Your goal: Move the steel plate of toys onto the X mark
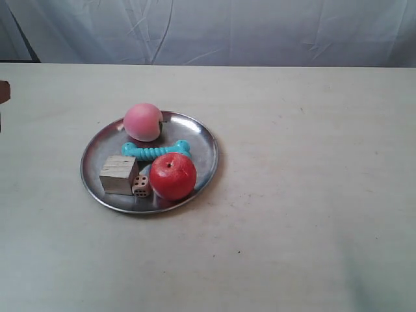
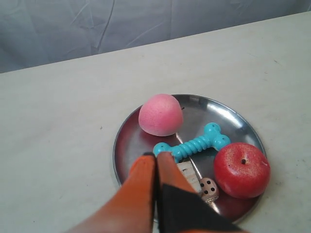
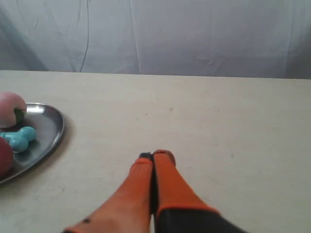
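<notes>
The steel plate [image 1: 201,140] lies on the pale table, left of middle in the exterior view. It holds a pink ball [image 1: 143,121], a teal bone [image 1: 156,151], a red apple [image 1: 173,176], a wooden cube [image 1: 118,174] and a die [image 1: 141,186]. My left gripper [image 2: 156,155] is shut and empty, hovering left of the plate [image 2: 228,116] and hiding part of the cube [image 2: 187,171]. My right gripper [image 3: 154,155] is shut and empty over bare table, well to the right of the plate. I cannot make out the X mark.
A wrinkled grey cloth [image 1: 208,29] hangs behind the table's far edge. The tip of my left gripper pokes in at the exterior view's left edge. My right arm does not show in the exterior view.
</notes>
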